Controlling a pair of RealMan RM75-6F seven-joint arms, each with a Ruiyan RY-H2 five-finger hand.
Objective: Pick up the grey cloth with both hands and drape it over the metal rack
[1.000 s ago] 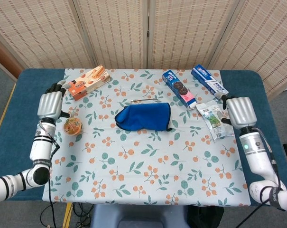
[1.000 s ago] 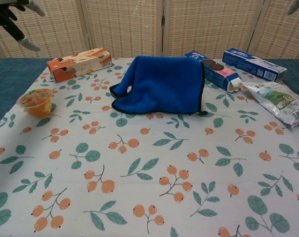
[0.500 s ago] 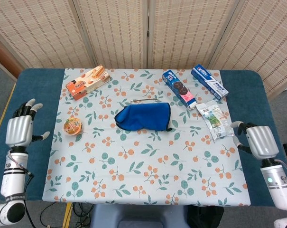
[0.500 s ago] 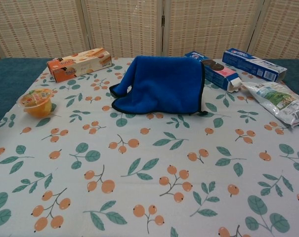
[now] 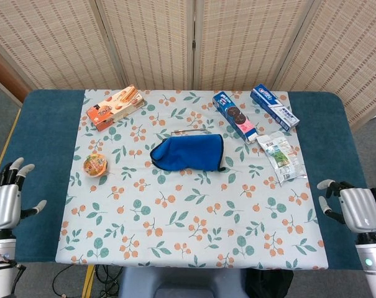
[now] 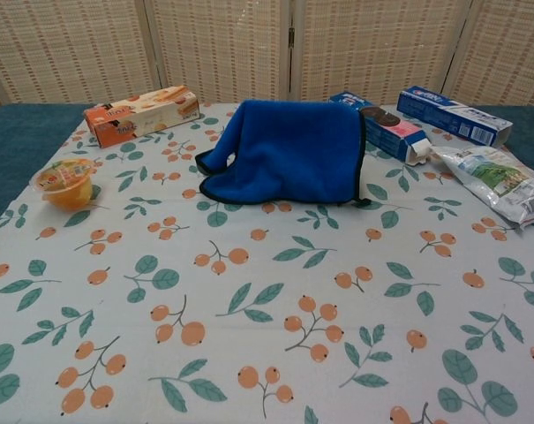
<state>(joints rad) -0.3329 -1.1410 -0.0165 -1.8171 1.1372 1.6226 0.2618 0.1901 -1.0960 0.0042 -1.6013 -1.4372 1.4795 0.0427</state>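
Note:
The only cloth in sight is blue [image 5: 189, 153], not grey. It hangs tent-like at the middle of the table [image 6: 289, 150] over a frame it mostly hides. A thin metal bar [image 5: 191, 131] shows just behind it, and a small black loop sticks out at its right edge. My left hand [image 5: 4, 202] hovers at the near left corner, off the patterned tablecloth, fingers spread and holding nothing. My right hand [image 5: 357, 209] sits at the near right corner, also empty with fingers apart. The chest view shows neither hand.
An orange biscuit box [image 5: 116, 107] lies at the back left and a jelly cup [image 5: 95, 164] left of the cloth. A cookie box [image 5: 234, 116], a toothpaste box [image 5: 274, 107] and a snack bag [image 5: 279, 156] lie on the right.
Both hands have pulled back from the sides of the table down to its near corners, well away from the cloth. The cloth has not moved.

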